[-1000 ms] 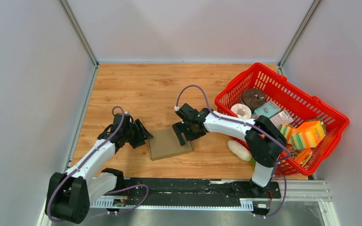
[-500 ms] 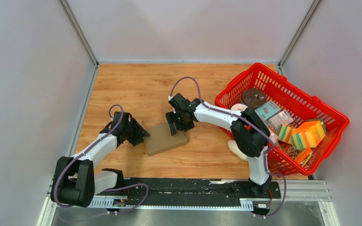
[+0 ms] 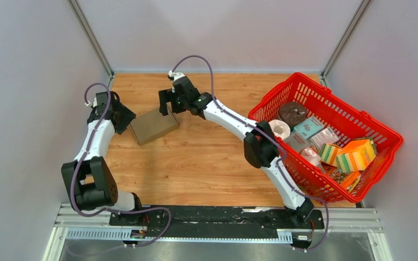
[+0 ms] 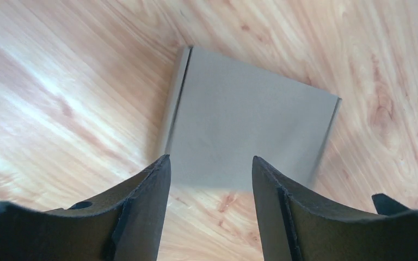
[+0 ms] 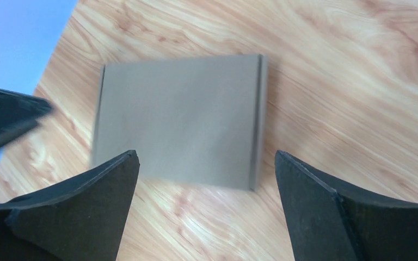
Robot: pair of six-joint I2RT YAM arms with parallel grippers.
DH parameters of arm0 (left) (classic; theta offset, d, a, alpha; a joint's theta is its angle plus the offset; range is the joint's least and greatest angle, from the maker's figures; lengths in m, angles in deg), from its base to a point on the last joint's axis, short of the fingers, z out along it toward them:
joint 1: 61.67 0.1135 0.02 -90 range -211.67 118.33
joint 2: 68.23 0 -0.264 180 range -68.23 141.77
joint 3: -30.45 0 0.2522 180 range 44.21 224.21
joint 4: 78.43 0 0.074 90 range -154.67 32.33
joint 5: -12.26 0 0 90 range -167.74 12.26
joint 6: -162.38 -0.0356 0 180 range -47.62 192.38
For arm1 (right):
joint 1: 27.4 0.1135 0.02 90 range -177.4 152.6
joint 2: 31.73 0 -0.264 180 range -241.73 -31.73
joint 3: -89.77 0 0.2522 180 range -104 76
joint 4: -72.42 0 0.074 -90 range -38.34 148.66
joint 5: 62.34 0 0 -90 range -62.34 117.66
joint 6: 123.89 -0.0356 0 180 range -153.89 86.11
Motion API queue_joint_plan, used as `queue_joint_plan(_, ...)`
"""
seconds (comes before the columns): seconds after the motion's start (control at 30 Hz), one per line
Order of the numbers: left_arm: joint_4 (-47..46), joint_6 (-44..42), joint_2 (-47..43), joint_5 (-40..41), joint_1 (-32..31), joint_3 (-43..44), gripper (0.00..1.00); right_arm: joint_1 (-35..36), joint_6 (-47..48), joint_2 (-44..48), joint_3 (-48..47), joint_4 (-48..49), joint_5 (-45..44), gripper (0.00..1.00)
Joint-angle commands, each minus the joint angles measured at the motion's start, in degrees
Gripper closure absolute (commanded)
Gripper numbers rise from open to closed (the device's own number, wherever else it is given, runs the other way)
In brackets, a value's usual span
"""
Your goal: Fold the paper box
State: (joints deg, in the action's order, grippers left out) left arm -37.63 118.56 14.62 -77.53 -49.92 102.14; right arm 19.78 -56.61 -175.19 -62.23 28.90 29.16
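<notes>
The paper box (image 3: 153, 125) is a small flat closed brown cardboard box lying on the wooden table (image 3: 207, 157) at the far left. My left gripper (image 3: 127, 118) sits just left of it, open and empty. In the left wrist view the box (image 4: 250, 125) lies just past the open gripper (image 4: 211, 163). My right gripper (image 3: 167, 106) is at the box's far right corner, open wide and empty. In the right wrist view the box (image 5: 179, 119) lies just beyond the gripper (image 5: 207, 155), with the left gripper (image 5: 5, 117) at the frame's left.
A red plastic basket (image 3: 305, 87) full of groceries stands at the right of the table. Grey walls close in the table at the left (image 3: 32, 109) and back (image 3: 217, 32). The right arm (image 3: 234, 122) stretches diagonally across the table.
Both arms have swung away from the near middle toward the far left. The box has moved with them, up and left across the table. Both grippers stay open.
</notes>
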Motion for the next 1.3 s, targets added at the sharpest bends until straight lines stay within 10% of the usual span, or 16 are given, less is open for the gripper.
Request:
queue_joint_plan(0.0, 7.8, -9.8, -8.2, 6.9, 0.1, 2.0, 0.35, -2.4, 4.9, 12.5, 14.8, 12.1, -1.0, 0.00)
queue_joint_plan(0.3, 5.2, -28.3, -14.1, 0.1, -10.9, 0.2, 0.49, -2.4, 16.0, 20.3, 21.1, 9.5, 1.2, 0.00)
queue_joint_plan(0.4, 3.9, -36.8, -8.4, -14.3, -11.6, 3.1, 0.47, -2.5, 17.7, 29.2, 32.6, 15.5, 3.3, 0.00)
queue_joint_plan(0.63, 7.8, -54.9, 1.8, -0.5, -19.2, 7.1, 0.47, -5.2, 20.7, 46.4, 50.6, 24.0, 4.5, 0.00)
queue_joint_plan(1.27, 0.0, -68.6, 19.0, 23.1, -29.9, 7.5, 0.42, -11.6, 21.0, 67.5, 69.6, 32.3, 3.8, 0.00)
